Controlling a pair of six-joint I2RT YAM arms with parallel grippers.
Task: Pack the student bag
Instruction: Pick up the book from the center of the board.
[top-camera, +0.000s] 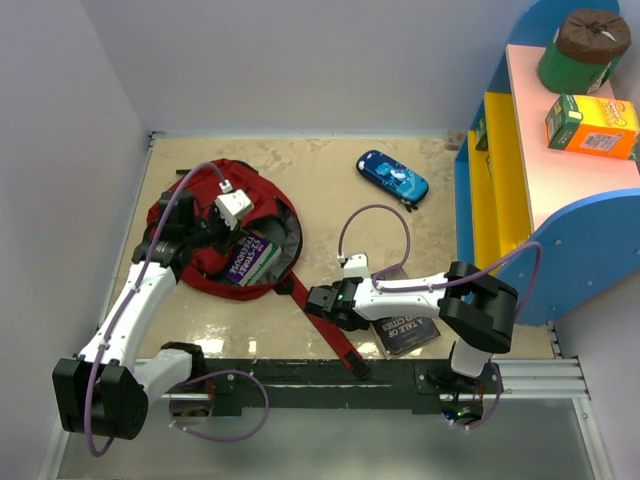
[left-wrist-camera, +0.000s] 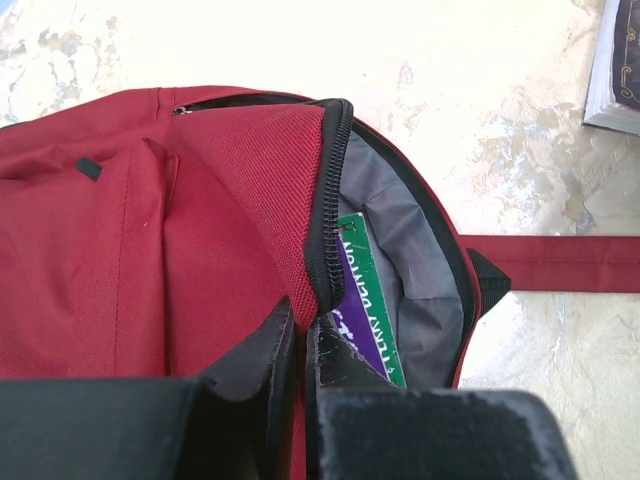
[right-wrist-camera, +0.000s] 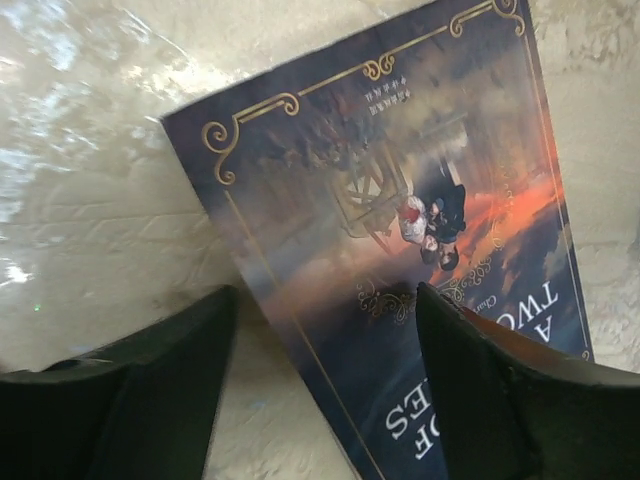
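Note:
The dark-red student bag (top-camera: 200, 250) lies open at the left of the table, its grey lining (left-wrist-camera: 400, 210) showing. A purple and green book (top-camera: 252, 258) sits inside it and also shows in the left wrist view (left-wrist-camera: 372, 300). My left gripper (top-camera: 228, 230) is shut on the bag's zipper edge (left-wrist-camera: 330, 200), fingers pinched on the red fabric (left-wrist-camera: 300, 330). My right gripper (top-camera: 322, 300) is open above a dark-covered book (top-camera: 405, 330), whose left edge lies between the spread fingers (right-wrist-camera: 325, 300) without touching them.
A red bag strap (top-camera: 325, 325) runs along the table toward the near rail. A blue pencil case (top-camera: 392, 178) lies at the back. A blue and yellow shelf (top-camera: 540, 180) at the right holds a green cylinder (top-camera: 580, 50) and an orange box (top-camera: 592, 125).

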